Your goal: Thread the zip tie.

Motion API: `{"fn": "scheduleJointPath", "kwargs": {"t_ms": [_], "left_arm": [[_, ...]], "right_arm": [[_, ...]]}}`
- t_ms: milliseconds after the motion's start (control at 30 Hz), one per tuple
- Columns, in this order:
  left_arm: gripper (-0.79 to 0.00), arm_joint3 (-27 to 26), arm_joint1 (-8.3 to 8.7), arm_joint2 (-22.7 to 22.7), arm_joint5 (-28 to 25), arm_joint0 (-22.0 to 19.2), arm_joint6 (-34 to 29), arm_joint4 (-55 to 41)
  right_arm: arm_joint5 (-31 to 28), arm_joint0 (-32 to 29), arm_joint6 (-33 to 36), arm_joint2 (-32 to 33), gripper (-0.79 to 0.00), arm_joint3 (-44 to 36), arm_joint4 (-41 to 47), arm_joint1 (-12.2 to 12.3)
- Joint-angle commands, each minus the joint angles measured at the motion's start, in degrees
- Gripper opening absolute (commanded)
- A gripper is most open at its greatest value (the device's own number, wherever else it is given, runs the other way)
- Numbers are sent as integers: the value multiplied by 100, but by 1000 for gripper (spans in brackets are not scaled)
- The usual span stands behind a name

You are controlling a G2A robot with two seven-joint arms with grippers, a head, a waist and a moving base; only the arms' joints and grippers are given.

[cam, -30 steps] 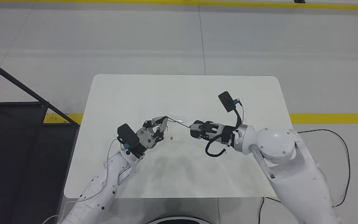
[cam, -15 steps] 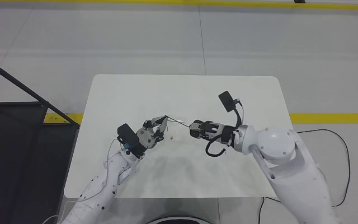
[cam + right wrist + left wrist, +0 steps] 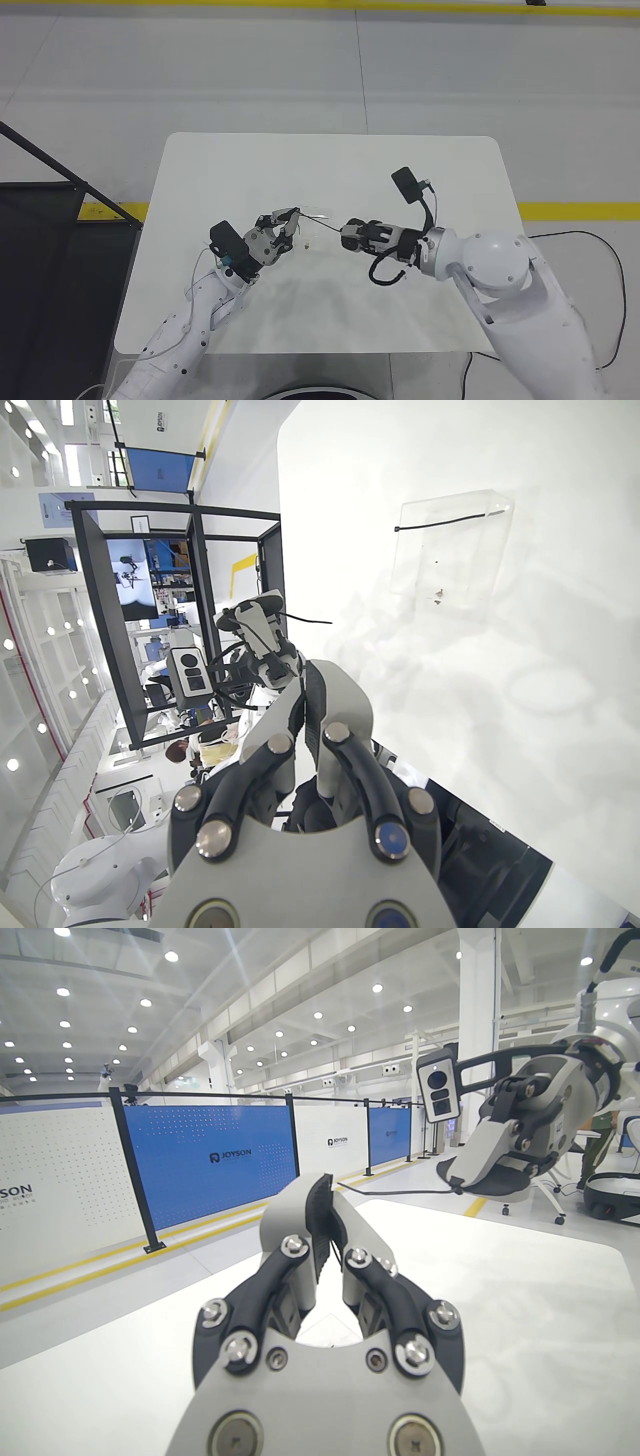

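Left claw [image 3: 290, 224] is clamped on zip tie #1 [image 3: 400, 1190], held above mid-desk. The tie's other end is gripped in the right claw [image 3: 347, 233]. Right claw's fingers are pressed together, tips facing the left claw, near it. Zip tie #2 [image 3: 440, 522] lies across 1 clear plate [image 3: 450, 565] flat on the desk [image 3: 300, 310], near the middle. Total: 2 ties, 1 plate.
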Motion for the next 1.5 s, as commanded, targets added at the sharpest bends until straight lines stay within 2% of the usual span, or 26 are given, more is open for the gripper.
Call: {"fn": "scheduleJointPath", "kwargs": {"t_ms": [0, 1467], "left_arm": [[-785, 0, 0, 0, 0, 0, 0, 0], [-785, 0, 0, 0, 0, 0, 0, 0]], "right_arm": [[5, 20, -3, -7, -785, 13, 10, 1], [54, 185, -103, -134, -785, 137, 189, 31]]}}
